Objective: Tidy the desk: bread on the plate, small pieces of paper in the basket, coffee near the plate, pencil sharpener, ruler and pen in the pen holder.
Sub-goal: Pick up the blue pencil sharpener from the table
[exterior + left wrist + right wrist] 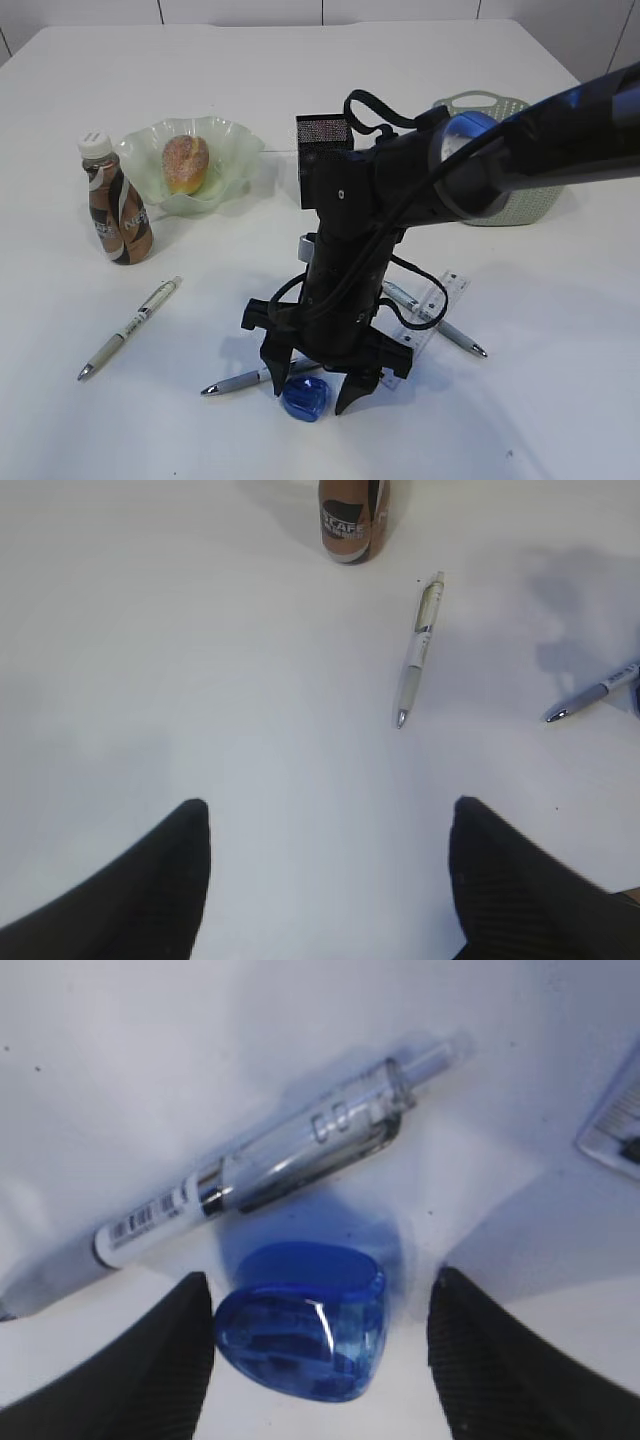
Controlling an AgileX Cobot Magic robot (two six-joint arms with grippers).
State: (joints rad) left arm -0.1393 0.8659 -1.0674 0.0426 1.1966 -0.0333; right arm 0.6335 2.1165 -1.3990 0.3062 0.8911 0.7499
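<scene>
My right gripper [310, 395] stands open, straddling the blue pencil sharpener [303, 400] [300, 1335] on the table; its left finger is close beside it and the right one is apart. A grey pen [270, 1165] lies just behind. Another pen [130, 328] [418, 650] lies at the left, and a third [435, 320] crosses the clear ruler [440, 300]. Bread [186, 163] sits on the green plate [225, 150], with the coffee bottle [117, 205] beside it. My left gripper [325, 815] hangs open over bare table. No paper pieces show.
The black mesh pen holder [322, 130] stands behind my right arm. A pale green basket [530, 205] sits at the right, partly hidden by the arm. The white table top runs on below the sharpener.
</scene>
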